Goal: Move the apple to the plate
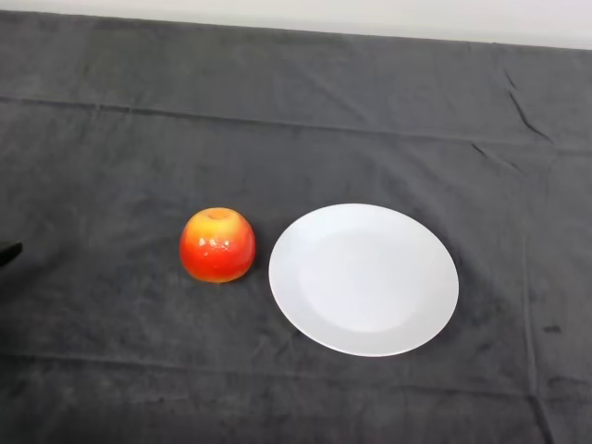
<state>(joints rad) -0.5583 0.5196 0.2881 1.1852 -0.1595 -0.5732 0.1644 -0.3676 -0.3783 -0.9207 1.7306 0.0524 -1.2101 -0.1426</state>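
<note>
Apple (pixel 217 245) on cloth (pixel 277 120), just left of plate (pixel 314 305), not touching

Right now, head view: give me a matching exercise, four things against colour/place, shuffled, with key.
Things:
1. apple
2. plate
3. cloth
4. left hand

Colour and place:
A. white, nothing on it, right of centre
B. dark grey, spread over the table
C. black, barely showing at the view's left edge
D. red-orange, on the cloth just left of the plate, not touching it

Pairs: 1-D, 2-A, 3-B, 4-C
</note>
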